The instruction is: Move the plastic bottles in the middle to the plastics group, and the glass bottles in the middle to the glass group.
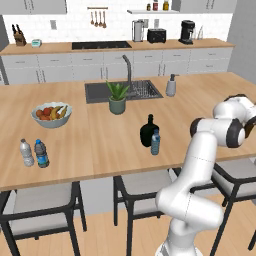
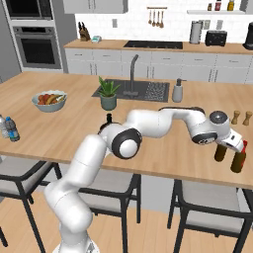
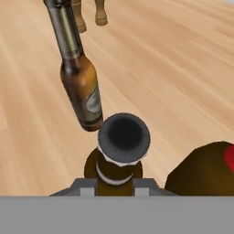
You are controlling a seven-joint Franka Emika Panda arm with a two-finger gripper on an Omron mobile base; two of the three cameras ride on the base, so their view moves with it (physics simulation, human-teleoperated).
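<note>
Wooden island counter (image 1: pixel 100 150), white kitchen cabinets (image 1: pixel 65 67) behind

tool (image 3: pixel 115 191) fingertips hidden behind beer bottle (image 3: pixel 122 137) neck, grip unclear, red-capped bottle (image 3: pixel 208 171) cut off at edge

Kitchen with a wooden island and a white-tiled back wall

A wide wooden island top (image 1: pixel 100 150) holds an inset dark sink (image 1: pixel 122 91) near its far edge; dark-framed stools with grey seats (image 1: pixel 45 200) stand along its near edge on a wood floor (image 1: pixel 100 240). Behind, grey cabinets (image 1: pixel 60 67) carry a wooden counter (image 1: pixel 50 48), and a built-in oven (image 2: pixel 37 47) stands at the left.
</note>
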